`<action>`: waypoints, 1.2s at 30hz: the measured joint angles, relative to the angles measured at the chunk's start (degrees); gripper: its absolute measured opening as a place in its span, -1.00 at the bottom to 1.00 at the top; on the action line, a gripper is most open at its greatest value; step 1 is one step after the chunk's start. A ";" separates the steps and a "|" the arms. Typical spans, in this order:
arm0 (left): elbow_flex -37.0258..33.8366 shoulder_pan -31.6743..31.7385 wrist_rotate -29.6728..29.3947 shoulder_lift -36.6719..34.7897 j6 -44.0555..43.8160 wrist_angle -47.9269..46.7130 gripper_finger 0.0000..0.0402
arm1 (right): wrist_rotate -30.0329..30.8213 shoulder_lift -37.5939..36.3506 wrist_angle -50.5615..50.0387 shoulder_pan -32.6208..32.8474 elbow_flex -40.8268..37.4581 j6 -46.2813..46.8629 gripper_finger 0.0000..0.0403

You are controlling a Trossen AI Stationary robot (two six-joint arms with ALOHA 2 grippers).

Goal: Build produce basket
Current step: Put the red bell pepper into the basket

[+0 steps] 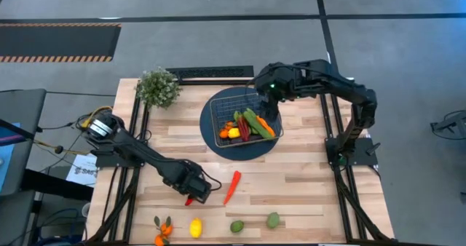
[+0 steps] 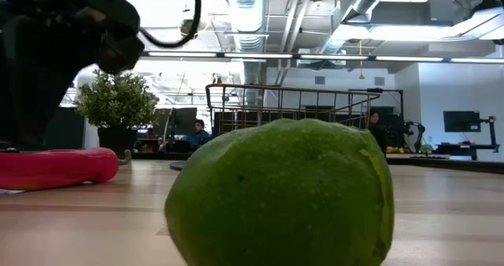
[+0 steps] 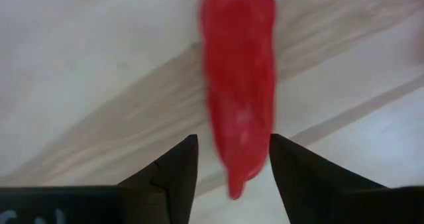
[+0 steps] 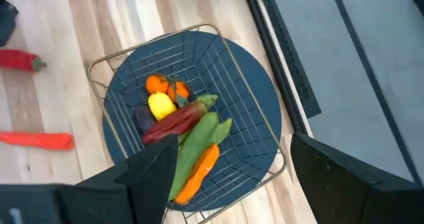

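left claw (image 3: 232, 168) is still moving just above the bench, fingers apart astride a red pepper (image 3: 240, 85) well short of the basket (image 1: 240, 118); looks like it needs to clamp, then lift toward it.

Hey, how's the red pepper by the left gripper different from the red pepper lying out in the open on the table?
The red pepper at the left gripper is mostly hidden under that arm in the high view, its tip between the open fingers. The other red pepper is fully exposed, with no gripper over it. That one looks long and thin; the first looks thicker in the left wrist view. Both are red and lie on the table, outside the basket.
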 joint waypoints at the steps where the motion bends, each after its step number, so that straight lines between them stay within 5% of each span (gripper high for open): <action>1: 0.00 0.00 0.20 0.73 -0.05 1.12 -0.12 | 0.00 0.55 0.06 0.12 0.12 -0.44 0.53; 12: 0.00 0.87 -1.55 2.50 0.07 3.22 0.17 | 0.00 1.52 -0.98 0.34 0.04 -1.93 0.53; 21: -0.25 1.71 -2.44 2.50 2.98 4.20 0.18 | -0.07 1.13 -2.21 0.34 0.06 -1.28 0.53; 29: -7.30 1.35 1.78 2.14 3.65 15.83 0.18 | -0.24 1.10 -2.16 0.34 0.06 -0.69 0.53; 33: -7.42 1.18 1.34 2.13 7.56 15.42 0.11 | -0.40 1.11 -2.01 0.68 0.06 -0.23 0.53; 36: -6.13 1.93 -0.36 2.42 11.65 12.83 -0.13 | -0.42 1.13 -2.05 1.27 0.06 -0.20 0.53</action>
